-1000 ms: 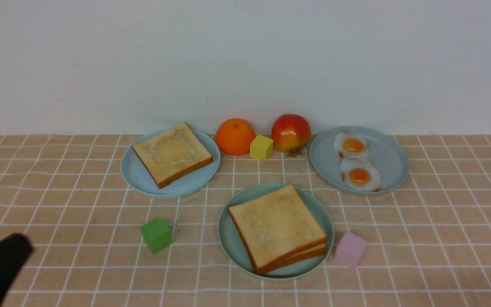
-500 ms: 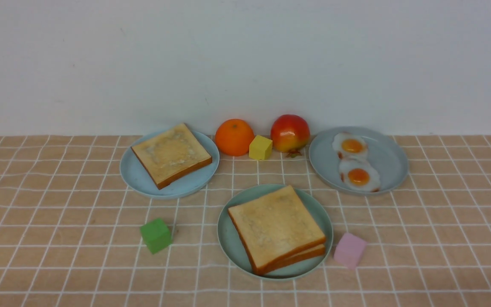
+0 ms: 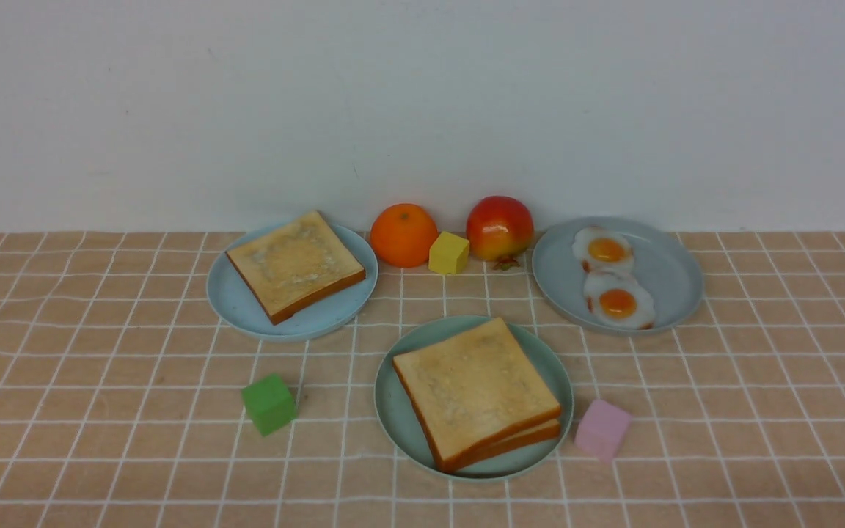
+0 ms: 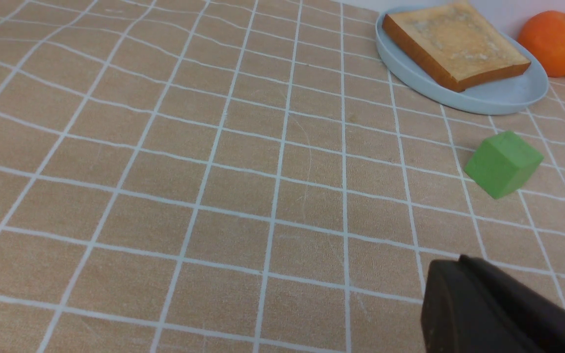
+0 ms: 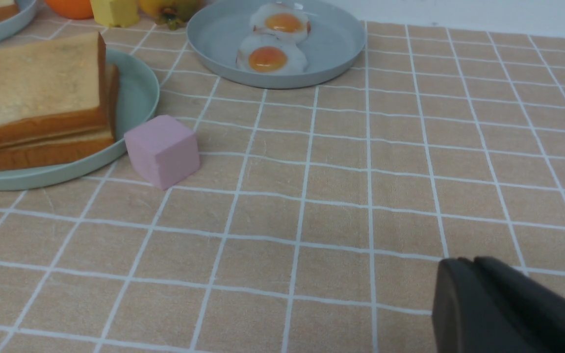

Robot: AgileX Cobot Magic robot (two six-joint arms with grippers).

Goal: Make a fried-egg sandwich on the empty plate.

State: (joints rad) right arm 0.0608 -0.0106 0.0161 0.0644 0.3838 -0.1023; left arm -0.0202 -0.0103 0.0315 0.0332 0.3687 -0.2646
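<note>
Both grippers sit back off the cloth, left gripper (image 4: pixel 503 314) clamped empty, right gripper (image 5: pixel 508 314) unclear.
Two stacked toast slices (image 3: pixel 475 392) fill the mint plate (image 3: pixel 393 411).

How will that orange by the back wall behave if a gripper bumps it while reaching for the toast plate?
The orange looks round with nothing cradling it, so it would probably roll. The yellow block sits close on one side and might stop it going that way; toward the toast plate nothing seems to block it. Its skin looks smooth, so a pinch could slip.
</note>
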